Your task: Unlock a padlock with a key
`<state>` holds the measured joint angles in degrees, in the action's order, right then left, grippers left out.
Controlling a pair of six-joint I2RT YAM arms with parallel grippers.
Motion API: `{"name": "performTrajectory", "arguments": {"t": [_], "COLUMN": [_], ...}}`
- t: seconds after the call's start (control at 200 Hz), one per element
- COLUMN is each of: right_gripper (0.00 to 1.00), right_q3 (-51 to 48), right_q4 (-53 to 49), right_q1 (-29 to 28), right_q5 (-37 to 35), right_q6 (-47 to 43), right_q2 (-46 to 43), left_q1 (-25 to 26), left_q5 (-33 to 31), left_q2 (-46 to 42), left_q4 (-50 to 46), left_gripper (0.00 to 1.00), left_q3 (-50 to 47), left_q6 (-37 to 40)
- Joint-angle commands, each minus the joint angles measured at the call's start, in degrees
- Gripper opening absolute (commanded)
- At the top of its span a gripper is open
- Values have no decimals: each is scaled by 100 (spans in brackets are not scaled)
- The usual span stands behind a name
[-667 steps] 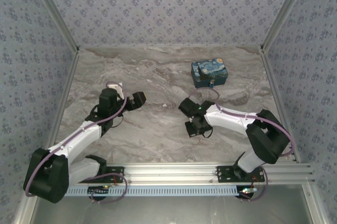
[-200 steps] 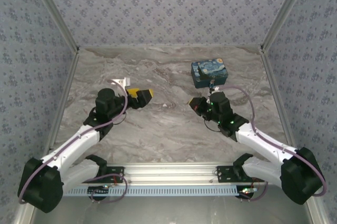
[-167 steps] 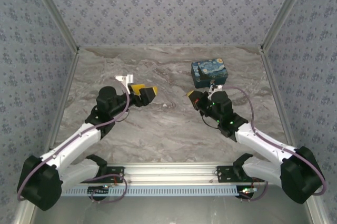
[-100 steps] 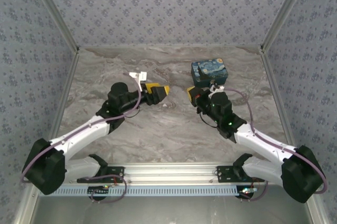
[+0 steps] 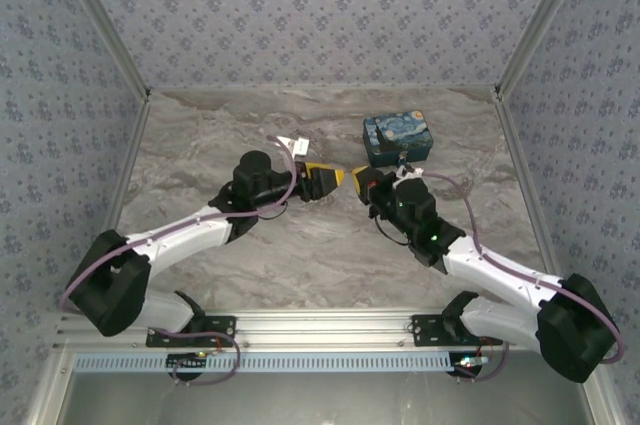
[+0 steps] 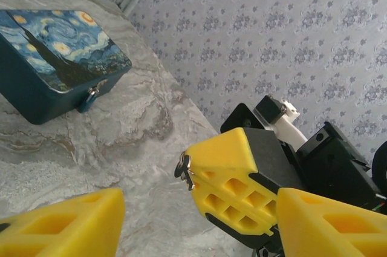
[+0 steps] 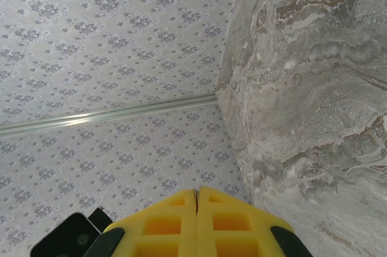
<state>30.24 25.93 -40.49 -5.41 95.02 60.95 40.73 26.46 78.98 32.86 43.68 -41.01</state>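
In the left wrist view the tiny blue padlock (image 6: 89,98) hangs from the front latch of the starry-night box (image 6: 54,51). My right gripper (image 5: 360,182) is shut on the key (image 6: 184,171), a small dark sliver with a ring that sticks out of its yellow fingertips (image 6: 224,154). In the right wrist view the key shows as a thin dark line (image 7: 196,195) between the closed pads of the right gripper (image 7: 196,199). My left gripper (image 5: 328,178) is open and faces the right one tip to tip, a small gap apart. Seen from its own wrist, the left gripper (image 6: 199,211) holds nothing.
The painted box (image 5: 397,139) stands at the back right of the marble table (image 5: 300,245), just behind the right gripper. Patterned walls enclose the table on three sides, and an aluminium rail (image 5: 330,325) runs along the near edge.
My left arm has swung right across the table until its open gripper faces the right gripper. The right gripper has edged left and back, still shut on the key.
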Motion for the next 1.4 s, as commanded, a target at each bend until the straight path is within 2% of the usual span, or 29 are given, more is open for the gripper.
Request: {"name": "performTrajectory", "arguments": {"t": [0.0,0.29,0.465,0.58,0.795,1.004,1.224,1.394], "right_gripper": [0,0,0,0,0,0,0,17], "right_q3": [96,116,99,87,93,96,22,-256], "right_q4": [0,-71,-88,-71,-88,-93,-352,-523], "right_q1": [-75,-193,-248,-272,-289,-310,-336,-322], "right_q5": [-214,-287,-316,-353,-394,-410,-448,-599], "right_q6": [102,134,171,183,192,200,30,-383], "right_q2": [-8,-9,-4,-22,-39,-65,-231,-560], "left_q1": [59,67,66,63,69,66,64,-23], "left_q5": [179,268,283,301,340,334,143,-18], "left_q2": [157,411,481,519,530,485,219,-61], "left_q4": [242,342,309,309,300,227,-318,-922], "left_gripper": [63,55,45,43,32,14,1,0], "left_q3": [286,393,437,439,443,486,554,644], "left_q6": [56,-29,-20,-24,-27,-4,300,610]}}
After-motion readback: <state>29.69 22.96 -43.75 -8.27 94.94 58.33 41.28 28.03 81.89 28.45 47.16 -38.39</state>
